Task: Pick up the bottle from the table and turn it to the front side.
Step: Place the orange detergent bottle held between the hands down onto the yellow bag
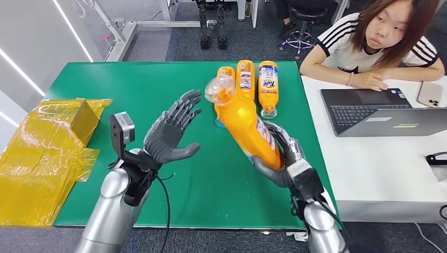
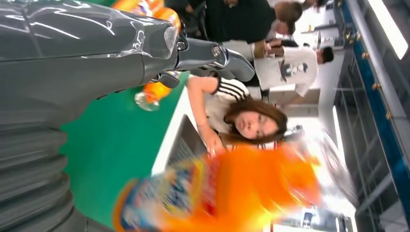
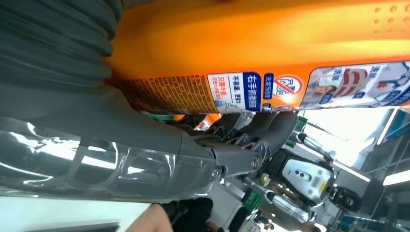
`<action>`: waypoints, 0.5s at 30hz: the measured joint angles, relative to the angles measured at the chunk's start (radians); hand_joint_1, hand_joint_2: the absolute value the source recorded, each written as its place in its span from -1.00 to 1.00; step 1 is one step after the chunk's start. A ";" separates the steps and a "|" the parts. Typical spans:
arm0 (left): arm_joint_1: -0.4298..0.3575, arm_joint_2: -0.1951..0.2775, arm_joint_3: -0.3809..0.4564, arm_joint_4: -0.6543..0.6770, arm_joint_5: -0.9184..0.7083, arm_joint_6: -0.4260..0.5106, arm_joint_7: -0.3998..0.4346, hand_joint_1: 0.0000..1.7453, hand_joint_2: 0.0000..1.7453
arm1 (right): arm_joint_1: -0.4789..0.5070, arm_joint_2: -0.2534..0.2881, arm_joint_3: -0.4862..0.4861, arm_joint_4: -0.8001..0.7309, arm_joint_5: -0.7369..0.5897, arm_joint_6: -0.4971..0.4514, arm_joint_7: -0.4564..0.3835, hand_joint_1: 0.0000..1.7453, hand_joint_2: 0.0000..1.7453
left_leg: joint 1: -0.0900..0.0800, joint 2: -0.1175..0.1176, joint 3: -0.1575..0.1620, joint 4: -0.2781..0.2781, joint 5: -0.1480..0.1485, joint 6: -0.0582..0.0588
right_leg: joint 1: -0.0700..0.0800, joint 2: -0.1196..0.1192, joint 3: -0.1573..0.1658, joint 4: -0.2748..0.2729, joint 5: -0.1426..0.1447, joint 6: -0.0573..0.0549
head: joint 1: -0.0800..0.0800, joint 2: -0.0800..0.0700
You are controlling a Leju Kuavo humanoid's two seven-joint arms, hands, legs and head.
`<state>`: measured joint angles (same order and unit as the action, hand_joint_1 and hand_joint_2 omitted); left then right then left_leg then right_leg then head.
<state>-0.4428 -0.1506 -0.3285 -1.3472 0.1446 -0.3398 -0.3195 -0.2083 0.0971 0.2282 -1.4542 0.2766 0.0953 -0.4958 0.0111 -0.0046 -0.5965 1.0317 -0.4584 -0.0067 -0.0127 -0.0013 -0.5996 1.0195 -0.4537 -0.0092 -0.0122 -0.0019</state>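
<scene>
My right hand [image 1: 280,154] grips an orange detergent bottle [image 1: 246,125] by its lower body and holds it above the green table [image 1: 132,95], tilted with its clear cap [image 1: 219,88] up and to the left. The bottle's label [image 3: 251,89] runs past my right hand's fingers [image 3: 261,130] in the right wrist view. My left hand [image 1: 171,132] hovers left of the bottle with fingers spread, palm toward it, holding nothing. The left wrist view shows that hand's fingers [image 2: 212,55] and the held bottle [image 2: 217,193] blurred close by.
Three more orange bottles [image 1: 245,79] lie side by side at the table's far middle. Crumpled yellow plastic wrap [image 1: 47,147] lies at the left edge. A person [image 1: 379,42] sits at a white desk [image 1: 379,174] on the right with a laptop [image 1: 379,110] and phone [image 1: 429,94].
</scene>
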 joint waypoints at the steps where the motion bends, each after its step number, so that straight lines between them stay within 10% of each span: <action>1: -0.039 -0.002 0.000 0.018 0.022 -0.009 0.020 -1.00 1.00 | -0.042 0.010 0.017 0.036 0.014 -0.014 0.005 1.00 1.00 | 0.000 0.000 0.000 0.000 0.001 0.000 | 0.000 0.000 0.000 0.000 0.001 0.000 | 0.000 0.000; 15: -0.323 0.022 0.015 0.276 0.199 -0.066 0.045 -1.00 1.00 | -0.280 0.049 0.193 0.165 0.127 -0.112 0.063 1.00 1.00 | 0.000 -0.001 -0.002 0.000 0.002 -0.001 | 0.000 -0.001 -0.002 0.001 0.001 0.000 | 0.000 0.000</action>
<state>-0.7662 -0.1284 -0.3135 -1.0712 0.3435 -0.4062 -0.2749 -0.4882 0.1458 0.4213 -1.2893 0.4034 -0.0168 -0.4330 0.0111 -0.0055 -0.5986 1.0317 -0.4565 -0.0079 -0.0127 -0.0018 -0.6013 1.0202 -0.4523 -0.0089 -0.0123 -0.0019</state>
